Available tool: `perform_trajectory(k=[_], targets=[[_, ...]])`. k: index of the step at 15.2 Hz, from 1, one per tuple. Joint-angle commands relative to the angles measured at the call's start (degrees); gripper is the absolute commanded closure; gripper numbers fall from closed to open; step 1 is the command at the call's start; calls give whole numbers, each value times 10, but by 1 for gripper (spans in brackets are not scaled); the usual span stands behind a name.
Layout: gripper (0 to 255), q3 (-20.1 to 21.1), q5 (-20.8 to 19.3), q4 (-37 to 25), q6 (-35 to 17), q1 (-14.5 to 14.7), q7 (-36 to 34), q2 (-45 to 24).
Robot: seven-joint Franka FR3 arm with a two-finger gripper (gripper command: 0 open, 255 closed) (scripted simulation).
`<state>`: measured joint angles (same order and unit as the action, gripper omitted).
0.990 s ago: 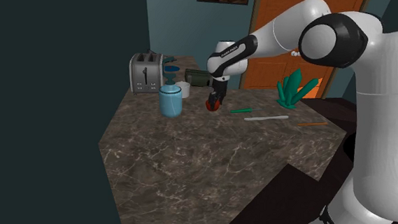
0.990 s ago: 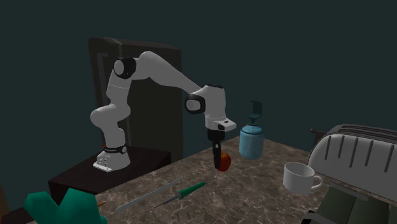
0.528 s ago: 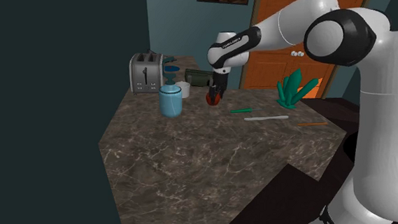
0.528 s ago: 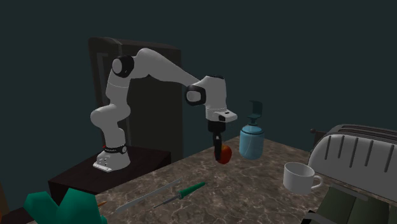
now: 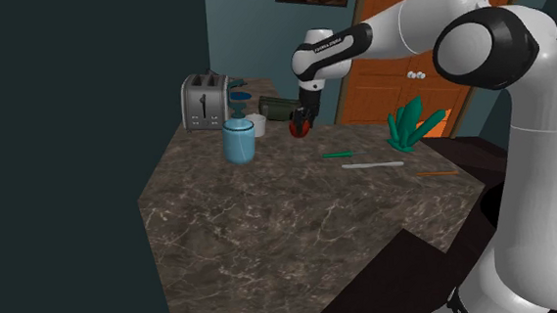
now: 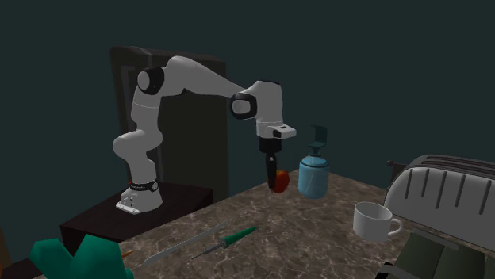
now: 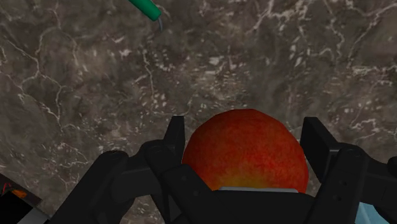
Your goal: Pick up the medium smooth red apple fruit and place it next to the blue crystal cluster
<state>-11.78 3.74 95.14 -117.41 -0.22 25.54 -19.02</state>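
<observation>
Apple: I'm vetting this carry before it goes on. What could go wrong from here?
1. The apple is round and clasped only at its sides by the gripper above the counter; it may slip, drop and roll.
2. The screwdriver and a long grey tool lie between it and the crystal; a low carry could knock them.
3. The crystal stands near the counter's edge, so a set-down apple might roll off.

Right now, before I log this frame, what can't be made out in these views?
Wrist view: the gripper covers the side of the apple nearest the hand.
Second exterior view: bottom edge cuts the teal crystal cluster; right edge cuts the toaster.
Shoulder view: thin orange item, too small to identify.
</observation>
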Motion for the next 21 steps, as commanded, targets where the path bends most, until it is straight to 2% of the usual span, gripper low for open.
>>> perform_trajectory(k=[1,21], targets=[[255,-1,-1,-11,15,0,0,4],[255,-3,-5,-151,165,-4,-3,14]])
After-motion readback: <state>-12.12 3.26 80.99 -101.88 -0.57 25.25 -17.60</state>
